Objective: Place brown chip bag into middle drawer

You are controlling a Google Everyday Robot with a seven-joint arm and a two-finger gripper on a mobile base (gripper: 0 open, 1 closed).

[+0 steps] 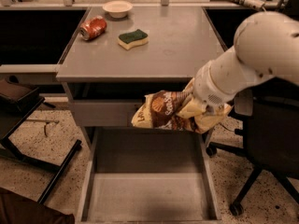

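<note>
The brown chip bag (161,110) hangs in the air in front of the cabinet, just below the tabletop edge and above the back part of the open drawer. My gripper (196,107) is shut on the bag's right end and is mostly hidden by the bag and by my white arm (252,59), which reaches in from the right. The middle drawer (149,195) is pulled out toward the camera below the bag. Its grey floor is bare.
On the grey tabletop (177,41) lie a red soda can (93,27), a green-and-yellow sponge (133,38) and a white bowl (117,8). A closed drawer front (100,113) sits left of the bag. An office chair (266,143) stands at the right and a black stand (28,101) at the left.
</note>
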